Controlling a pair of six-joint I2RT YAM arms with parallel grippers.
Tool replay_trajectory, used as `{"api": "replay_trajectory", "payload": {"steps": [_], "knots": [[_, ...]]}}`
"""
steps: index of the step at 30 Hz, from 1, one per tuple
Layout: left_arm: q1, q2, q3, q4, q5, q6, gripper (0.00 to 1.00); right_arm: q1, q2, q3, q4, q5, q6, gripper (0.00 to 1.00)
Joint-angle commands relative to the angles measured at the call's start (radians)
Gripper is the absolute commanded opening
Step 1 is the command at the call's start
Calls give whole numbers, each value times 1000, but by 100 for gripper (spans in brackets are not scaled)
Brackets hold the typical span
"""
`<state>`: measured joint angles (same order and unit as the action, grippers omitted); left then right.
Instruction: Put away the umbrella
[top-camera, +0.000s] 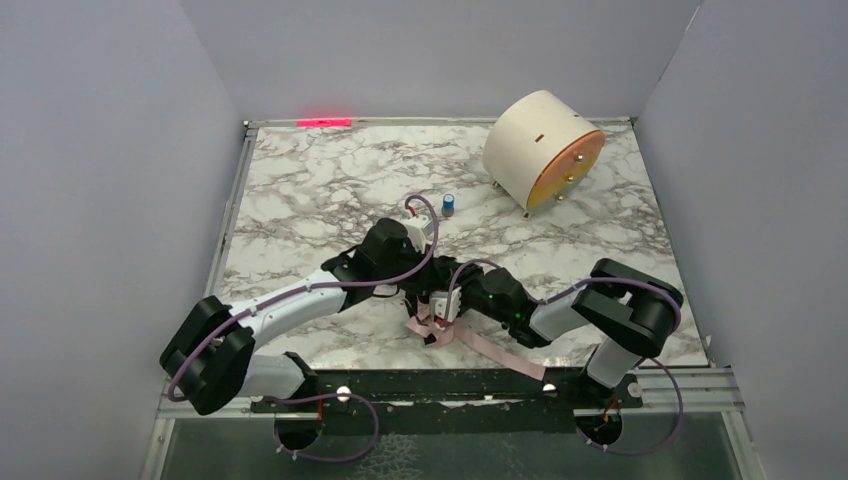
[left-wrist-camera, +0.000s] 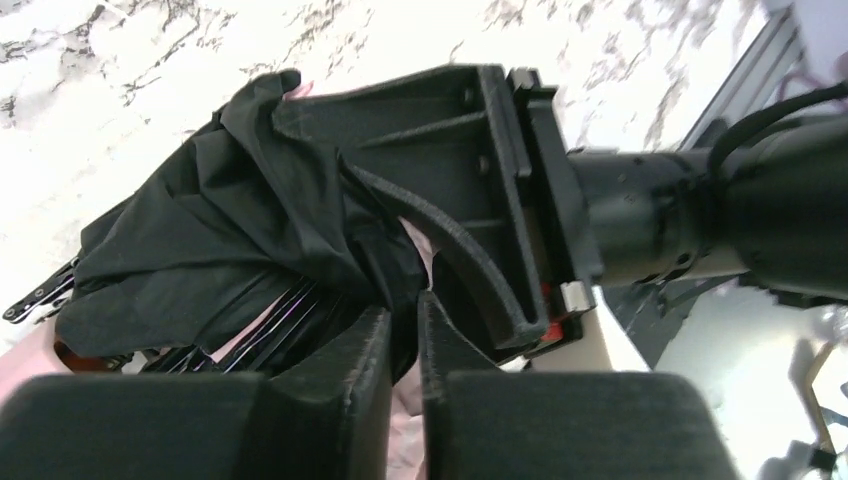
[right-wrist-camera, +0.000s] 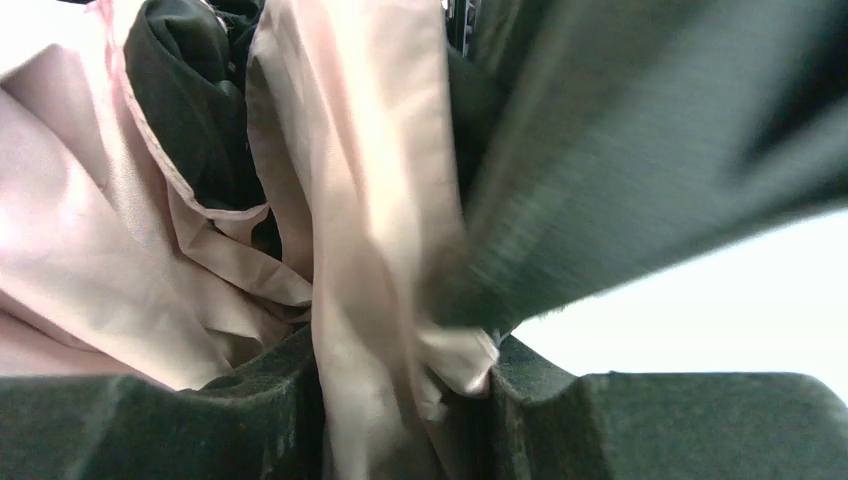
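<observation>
The pale pink fabric compact umbrella (top-camera: 432, 332) lies crumpled, well apart from the cream cylindrical drum (top-camera: 543, 150), toward the arm bases. Your right gripper (right-wrist-camera: 400, 370) clamps its pink cloth. The jaws of your left gripper (left-wrist-camera: 405, 335) stand nearly together; I cannot tell whether they hold cloth. Gather loose folds squarely before tightening.

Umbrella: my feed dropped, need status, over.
right gripper shut on umbrella fabric. left gripper nearly closed beside its black lining, grip unclear. Far back: cream drum, small blue object; nothing blocking.

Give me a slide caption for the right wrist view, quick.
Right claw pinches a fold of the umbrella, pale pink fabric bunched against dark lining.
</observation>
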<state>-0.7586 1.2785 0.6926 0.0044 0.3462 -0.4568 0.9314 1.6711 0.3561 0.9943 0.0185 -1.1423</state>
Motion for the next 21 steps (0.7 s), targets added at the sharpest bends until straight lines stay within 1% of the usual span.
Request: {"api": "replay_trajectory", "payload": {"steps": [1, 2, 5, 11, 16, 18, 21], "knots": [[-10, 30, 7, -55, -17, 49, 4, 3, 15, -13, -16, 38, 6, 21], [-11, 30, 15, -64, -26, 53, 0, 3, 15, -13, -17, 39, 8, 21], [-4, -5, 30, -98, -98, 56, 0, 3, 15, -18, -19, 44, 9, 21], [41, -219, -21, -89, -216, 12, 0, 3, 21, -22, -20, 44, 19, 21], [46, -366, -79, -110, -287, -17, 0, 3, 23, -19, -20, 44, 24, 21], [47, -403, -102, -124, -300, -30, 0, 3, 22, -20, -20, 43, 24, 21], [48, -423, -136, -82, -234, -39, 0, 3, 20, -22, -20, 40, 20, 21]]}}
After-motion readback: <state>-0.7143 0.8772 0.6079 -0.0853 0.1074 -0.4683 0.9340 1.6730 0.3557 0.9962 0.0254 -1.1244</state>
